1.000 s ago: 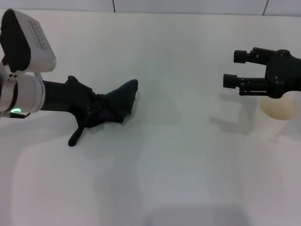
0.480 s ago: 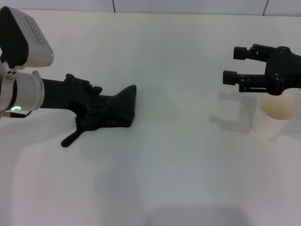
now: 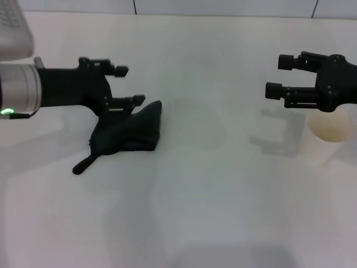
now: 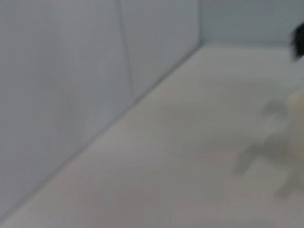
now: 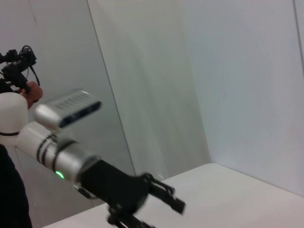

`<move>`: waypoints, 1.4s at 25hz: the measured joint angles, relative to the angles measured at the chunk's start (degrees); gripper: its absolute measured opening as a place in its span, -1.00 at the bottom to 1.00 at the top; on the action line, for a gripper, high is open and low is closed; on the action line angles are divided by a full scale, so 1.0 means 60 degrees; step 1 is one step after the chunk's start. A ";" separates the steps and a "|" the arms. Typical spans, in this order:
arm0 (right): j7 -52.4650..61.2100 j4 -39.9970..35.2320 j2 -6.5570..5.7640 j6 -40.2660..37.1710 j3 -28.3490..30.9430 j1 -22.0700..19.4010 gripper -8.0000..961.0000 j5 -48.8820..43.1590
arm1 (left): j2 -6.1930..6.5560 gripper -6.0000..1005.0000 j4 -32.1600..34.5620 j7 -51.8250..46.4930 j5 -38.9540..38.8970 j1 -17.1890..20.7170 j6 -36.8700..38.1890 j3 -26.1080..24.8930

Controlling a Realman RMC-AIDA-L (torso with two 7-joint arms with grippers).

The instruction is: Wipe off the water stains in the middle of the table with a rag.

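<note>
The left hand [image 3: 125, 85], which a moment ago was pressed down into the soft, very dark green-black cloth rag [image 3: 129, 132], has let go and lifted: its two black fingers now stand spread apart above the rag's upper edge, gripping nothing. The rag lies crumpled on the wide, smooth white bench [image 3: 212, 195], left of centre, its thin tail strip trailing toward the robot's side. No orange-brown water stain shows anywhere on the bench in the head view, neither beside the rag nor in the middle, so I judge the wipe done, unless some remains hidden beneath the cloth. The right hand [image 3: 276, 75] hovers to the right with fingers parted and empty, above a pale paper cup [image 3: 332, 128]. Thin dark seam lines run along the bench's far edge, and plain pale wall panels [image 5: 213, 85] close the room behind.
</note>
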 joint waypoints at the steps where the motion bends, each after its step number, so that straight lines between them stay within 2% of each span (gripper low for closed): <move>1: 0.0000 0.0000 0.0000 0.0000 0.0000 0.0000 0.76 0.0000 | 0.0000 0.37 -0.0019 0.0271 -0.0237 0.0000 0.0294 -0.0203; 2: -0.0016 0.0007 0.0000 0.0017 0.0014 -0.0020 0.76 0.0000 | 0.0001 0.42 -0.0027 0.0575 -0.0511 0.0000 0.0662 -0.0440; 7: -0.0115 0.0014 -0.0011 0.0102 0.0046 -0.0098 0.76 -0.0051 | 0.0051 0.42 -0.0027 0.1408 -0.1331 0.0004 0.2441 -0.1548; 11: -0.0243 0.0015 -0.0057 0.0112 0.0227 -0.0137 0.76 -0.0148 | 0.0100 0.42 -0.0025 0.1697 -0.1429 0.0118 0.3733 -0.2564; 14: -0.0353 0.0014 -0.0083 0.0091 0.0430 -0.0138 0.76 -0.0425 | 0.0178 0.41 -0.0023 0.1755 -0.1435 0.0322 0.4302 -0.2957; 18: -0.0686 0.0056 -0.0080 0.0001 0.0607 -0.0145 0.76 -0.0591 | 0.0252 0.40 -0.0022 0.1762 -0.1443 0.0641 0.4631 -0.3092; 23: -0.0849 0.0086 -0.0088 -0.0106 0.0622 -0.0221 0.76 -0.0872 | 0.0217 0.40 -0.0021 0.1717 -0.1443 0.0890 0.4710 -0.3096; 35: -0.0796 0.0082 -0.0154 -0.0300 0.0660 -0.0225 0.76 -0.1345 | 0.0254 0.40 -0.0044 0.1334 -0.1232 0.0851 0.4879 -0.3009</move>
